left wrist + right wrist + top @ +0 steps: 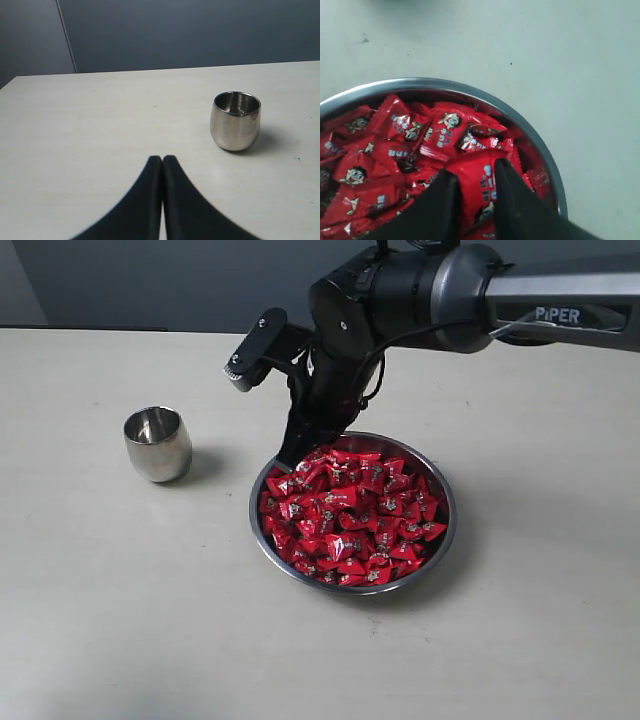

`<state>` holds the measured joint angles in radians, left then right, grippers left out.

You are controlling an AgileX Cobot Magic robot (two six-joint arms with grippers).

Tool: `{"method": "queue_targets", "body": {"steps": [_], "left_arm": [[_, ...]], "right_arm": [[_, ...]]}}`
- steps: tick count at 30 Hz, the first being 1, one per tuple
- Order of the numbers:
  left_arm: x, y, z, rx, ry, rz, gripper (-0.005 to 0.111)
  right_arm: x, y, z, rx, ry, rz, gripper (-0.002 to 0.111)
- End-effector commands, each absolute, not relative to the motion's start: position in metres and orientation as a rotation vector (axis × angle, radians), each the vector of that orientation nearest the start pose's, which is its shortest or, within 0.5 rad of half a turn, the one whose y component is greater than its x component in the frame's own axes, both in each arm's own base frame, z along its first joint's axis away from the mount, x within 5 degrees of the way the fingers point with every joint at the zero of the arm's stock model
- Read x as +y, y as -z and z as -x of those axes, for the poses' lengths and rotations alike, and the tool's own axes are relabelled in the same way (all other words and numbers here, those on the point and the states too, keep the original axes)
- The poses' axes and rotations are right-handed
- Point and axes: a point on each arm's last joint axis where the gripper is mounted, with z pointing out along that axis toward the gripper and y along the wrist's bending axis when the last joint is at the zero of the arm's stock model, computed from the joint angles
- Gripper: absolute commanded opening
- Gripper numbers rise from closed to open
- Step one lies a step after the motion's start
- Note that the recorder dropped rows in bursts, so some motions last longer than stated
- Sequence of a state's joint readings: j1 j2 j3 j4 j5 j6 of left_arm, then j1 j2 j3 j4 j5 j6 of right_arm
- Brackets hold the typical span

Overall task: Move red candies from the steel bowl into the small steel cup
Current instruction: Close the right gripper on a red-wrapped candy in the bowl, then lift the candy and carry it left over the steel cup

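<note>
One red candy [479, 175] pinched in right hand [290, 456], low in steel bowl [447, 510] heaped with red candies [350, 515]; small steel cup [157, 444] upright on surface [120, 590], apart from bowl; left hand [162, 160] closed, empty

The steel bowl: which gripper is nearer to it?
Right. The right gripper is inside the steel bowl, closed on a red candy; the left gripper is shut over bare table, facing the small steel cup.

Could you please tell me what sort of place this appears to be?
Probably a robotics lab or test bench: a pale table, a plain grey wall behind it, and a robot arm over a bowl of candies.
</note>
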<state>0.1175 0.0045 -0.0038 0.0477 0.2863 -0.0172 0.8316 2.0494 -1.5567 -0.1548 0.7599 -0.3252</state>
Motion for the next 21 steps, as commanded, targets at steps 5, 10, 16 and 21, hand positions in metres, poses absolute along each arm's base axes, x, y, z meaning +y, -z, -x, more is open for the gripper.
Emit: {"method": "queue_targets", "body": {"steps": [5, 10, 16, 21], "left_arm": [[0.008, -0.187, -0.054, 1.767, -0.114, 0.092, 0.0], [0.008, -0.187, -0.054, 1.767, -0.114, 0.092, 0.0], [0.008, -0.187, -0.054, 1.767, -0.114, 0.092, 0.0], [0.008, -0.187, -0.054, 1.767, -0.114, 0.092, 0.0]], "right_arm": [[0.316, -0.2, -0.305, 2.21, 0.032, 1.566, 0.0], [0.317, -0.2, -0.304, 2.225, 0.003, 1.546, -0.001], [0.323, -0.2, -0.301, 2.258, -0.104, 1.479, -0.001], [0.33, -0.202, -0.299, 2.279, -0.241, 1.383, -0.001]]}}
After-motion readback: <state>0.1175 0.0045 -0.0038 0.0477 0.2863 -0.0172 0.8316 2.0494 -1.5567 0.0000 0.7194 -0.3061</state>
